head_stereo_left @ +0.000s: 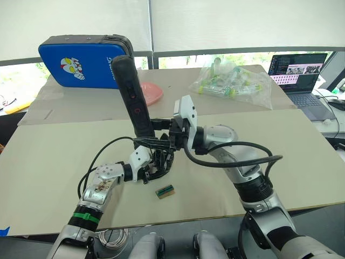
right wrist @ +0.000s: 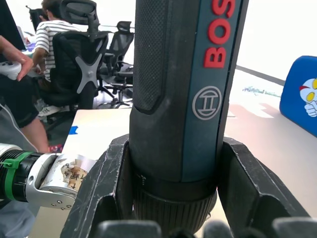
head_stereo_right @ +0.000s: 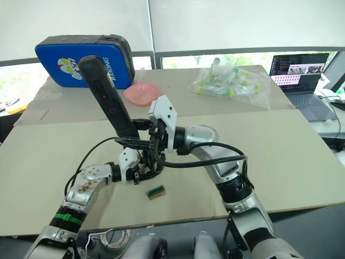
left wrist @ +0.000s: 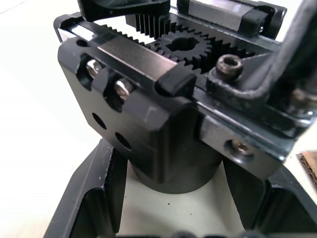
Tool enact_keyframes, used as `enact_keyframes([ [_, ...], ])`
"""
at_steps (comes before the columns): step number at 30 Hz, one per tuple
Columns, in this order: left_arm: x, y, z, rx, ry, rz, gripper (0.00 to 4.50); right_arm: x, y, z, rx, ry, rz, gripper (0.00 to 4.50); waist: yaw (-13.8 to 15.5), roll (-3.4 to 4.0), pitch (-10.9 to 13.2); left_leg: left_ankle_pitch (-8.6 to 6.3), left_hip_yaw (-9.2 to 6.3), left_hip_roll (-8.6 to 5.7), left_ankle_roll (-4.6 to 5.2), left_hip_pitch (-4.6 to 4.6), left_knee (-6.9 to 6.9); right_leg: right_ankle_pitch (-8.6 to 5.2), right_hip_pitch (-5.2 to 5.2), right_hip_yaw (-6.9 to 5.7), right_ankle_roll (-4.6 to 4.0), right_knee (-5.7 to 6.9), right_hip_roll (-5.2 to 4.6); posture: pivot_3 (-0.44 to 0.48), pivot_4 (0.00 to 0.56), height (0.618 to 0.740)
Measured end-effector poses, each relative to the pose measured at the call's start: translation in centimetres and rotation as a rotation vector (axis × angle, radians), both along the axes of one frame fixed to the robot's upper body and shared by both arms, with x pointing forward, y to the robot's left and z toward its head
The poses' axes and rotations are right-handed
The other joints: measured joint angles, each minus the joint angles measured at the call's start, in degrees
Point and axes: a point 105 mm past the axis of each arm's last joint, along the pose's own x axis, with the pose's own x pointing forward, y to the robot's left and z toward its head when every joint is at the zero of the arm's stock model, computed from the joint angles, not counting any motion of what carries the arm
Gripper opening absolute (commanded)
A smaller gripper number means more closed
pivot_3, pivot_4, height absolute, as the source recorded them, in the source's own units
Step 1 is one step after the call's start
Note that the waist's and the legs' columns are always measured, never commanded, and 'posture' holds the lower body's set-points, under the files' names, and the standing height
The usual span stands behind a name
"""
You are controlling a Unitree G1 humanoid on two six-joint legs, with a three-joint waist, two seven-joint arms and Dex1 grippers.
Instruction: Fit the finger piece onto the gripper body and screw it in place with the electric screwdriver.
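Note:
The electric screwdriver (head_stereo_left: 132,94) is a long black tool with red marks. It stands tilted, handle up and leaning away to the left. My right gripper (head_stereo_left: 159,136) is shut on its lower end, and in the right wrist view both fingers (right wrist: 105,191) clamp its barrel (right wrist: 178,99). Its tip points down into the gripper body (head_stereo_left: 157,161), a black toothed mechanism held just above the table. My left gripper (head_stereo_left: 152,168) is shut on that body, with its fingers (left wrist: 91,198) on either side of the round base (left wrist: 173,168). The finger piece cannot be told apart from the black body.
A small tan-and-green block (head_stereo_left: 165,191) lies on the table just in front of the grippers. At the back are a blue case (head_stereo_left: 81,62), a pink bowl (head_stereo_left: 152,93), a bag of small parts (head_stereo_left: 232,81) and a laptop (head_stereo_left: 299,75). Seated people (right wrist: 47,29) show beyond the table.

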Motion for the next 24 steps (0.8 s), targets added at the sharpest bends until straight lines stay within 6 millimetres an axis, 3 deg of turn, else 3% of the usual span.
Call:
enact_keyframes([
  [24,0.0,0.0,0.2,-0.016,-0.007,0.001,2.30,-0.2,-2.2,1.2,0.042,-0.005,0.005,1.96,0.1,-0.03,0.0,0.03,0.00,-0.02,0.03,-0.47,-0.08,-0.01,-0.26,0.01,-0.01,-0.03,-0.06,0.000,0.150,0.740],
])
